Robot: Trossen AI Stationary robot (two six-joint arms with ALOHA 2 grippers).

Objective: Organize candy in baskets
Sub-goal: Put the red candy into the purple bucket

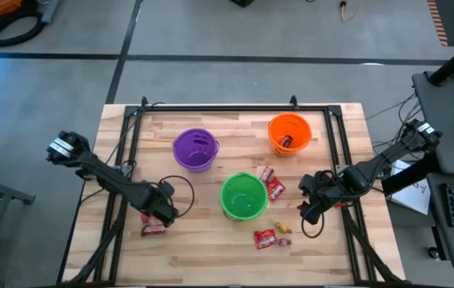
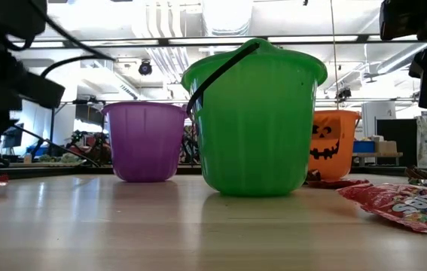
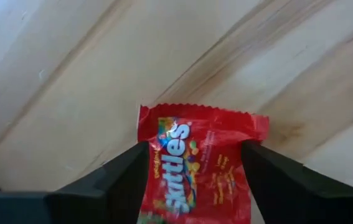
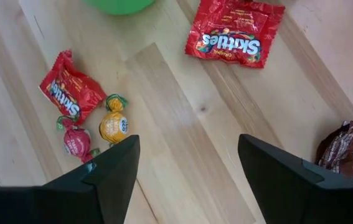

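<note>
My left gripper (image 1: pixel 161 216) is low over the table's near-left part, open. Its fingers stand either side of a red Skittles packet (image 3: pixel 201 168) that lies flat on the wood (image 1: pixel 153 230). My right gripper (image 1: pixel 310 202) hovers open right of the green basket (image 1: pixel 244 196), over bare wood (image 4: pixel 188 140). The purple basket (image 1: pixel 194 150) and the orange basket (image 1: pixel 289 134) stand farther back; a dark piece lies inside the orange one. Loose candy lies around the green basket: red packets (image 1: pixel 275 190) (image 1: pixel 264 238), a yellow wrapped sweet (image 4: pixel 114 124) and a red one (image 4: pixel 75 142). My left gripper comes at the red packet from above, one finger (image 3: pixel 123 177) at each long edge (image 3: pixel 148 155) of it. The packet lies flat on the table. Whether the fingers touch it, I cannot tell.
A brown bar wrapper (image 4: pixel 350 149) lies at the table's right, near my right gripper. A black frame (image 1: pixel 235 108) runs along the far edge and down both sides. In the low view the green basket (image 2: pixel 254 120) stands nearest, with a red packet (image 2: pixel 405 203) to its right.
</note>
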